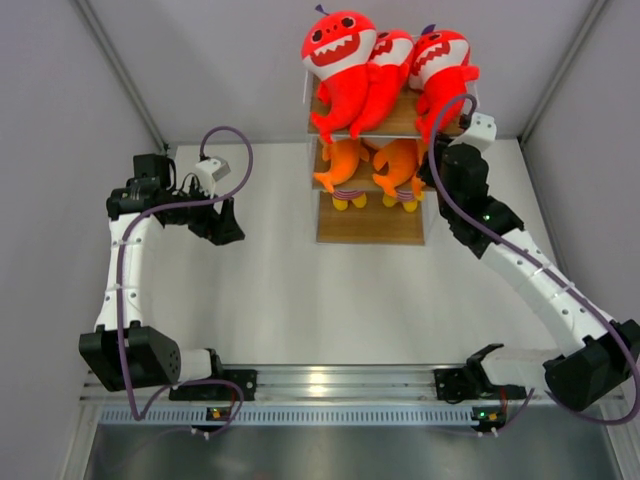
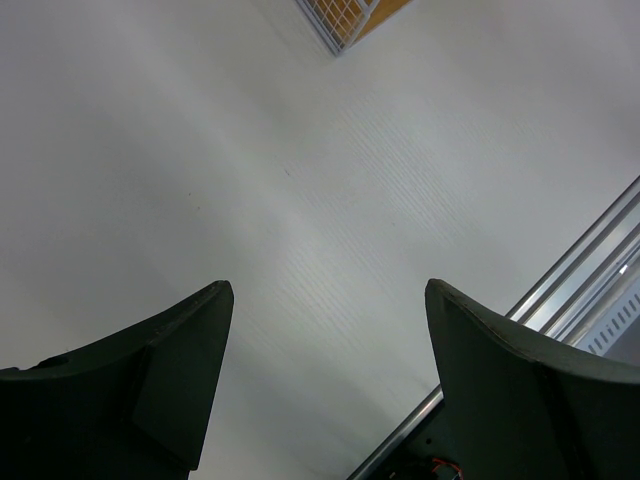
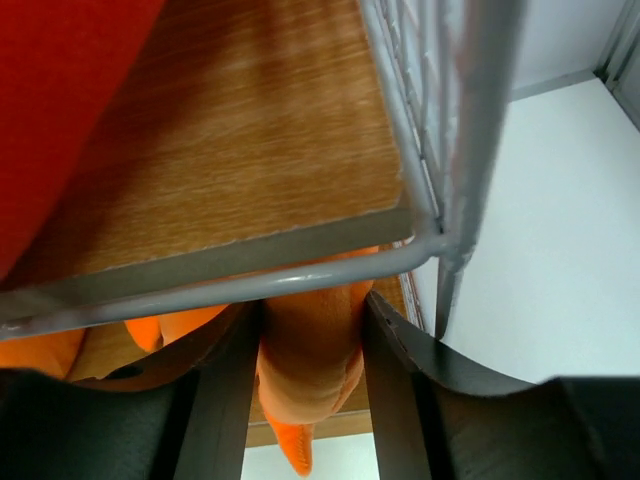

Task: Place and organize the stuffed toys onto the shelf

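The shelf (image 1: 370, 228) stands at the back middle of the table. Three red sharks (image 1: 340, 55) sit crowded on its top board. Two orange fish (image 1: 343, 165) (image 1: 398, 165) hang on the middle board. My right gripper (image 1: 435, 172) reaches into the shelf's right side at the middle tier. In the right wrist view it (image 3: 308, 310) is opening around a third orange fish (image 3: 310, 370), just under the top board (image 3: 230, 150) and its wire frame (image 3: 430, 235). My left gripper (image 1: 225, 225) is open and empty over the table on the left; its wrist view (image 2: 328, 290) shows bare table.
A metal rail (image 1: 330, 380) runs along the table's near edge and shows in the left wrist view (image 2: 590, 250). Grey enclosure walls stand left, right and behind. The shelf's bottom board holds toys with yellow feet. A corner of the shelf (image 2: 345, 20) shows in the left wrist view.
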Motion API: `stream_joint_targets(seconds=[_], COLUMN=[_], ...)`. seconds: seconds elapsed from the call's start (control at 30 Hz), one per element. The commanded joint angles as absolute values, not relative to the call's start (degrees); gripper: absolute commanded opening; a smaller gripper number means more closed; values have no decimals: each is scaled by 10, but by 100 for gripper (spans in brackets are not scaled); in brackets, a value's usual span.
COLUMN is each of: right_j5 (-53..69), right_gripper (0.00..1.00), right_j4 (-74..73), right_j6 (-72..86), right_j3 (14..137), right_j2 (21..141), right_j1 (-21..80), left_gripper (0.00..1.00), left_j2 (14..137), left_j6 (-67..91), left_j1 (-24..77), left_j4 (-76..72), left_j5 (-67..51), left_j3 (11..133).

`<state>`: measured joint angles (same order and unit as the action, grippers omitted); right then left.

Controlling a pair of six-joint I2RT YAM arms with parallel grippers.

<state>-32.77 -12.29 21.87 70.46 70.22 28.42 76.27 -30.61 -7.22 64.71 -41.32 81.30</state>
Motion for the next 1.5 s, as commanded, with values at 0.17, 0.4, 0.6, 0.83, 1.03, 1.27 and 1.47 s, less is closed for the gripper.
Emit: stream_joint_targets(seconds=[0.17,0.4,0.6,0.83,1.03,1.27,1.47], right_j5=[-378,-387,-386,-389,-413,-311,-213], right_gripper=[57,80,99,99,99,99,99], right_j4=[-84,-144,-252,-358,-480,-564,-532], right_j6=[165,163,178,206,241,282,285], right_j3=[711,717,732,717,686,636,559], right_j2=[662,622,597,536,525,529,529], right_j1=[328,355,356,354,344,243,68], left_gripper=[83,84,84,84,84,85,86], left_j2=[752,745,733,720,709,698,689], left_j6=[-317,-316,-309,-307,-307,-297,-278], left_j1=[-75,-75,-75,-75,-75,-75,-75], left_j4=[644,644,643,642,643,632,592], left_j5=[-423,-421,-400,-401,-396,-357,-314], left_j3=[814,811,784,766,736,701,650])
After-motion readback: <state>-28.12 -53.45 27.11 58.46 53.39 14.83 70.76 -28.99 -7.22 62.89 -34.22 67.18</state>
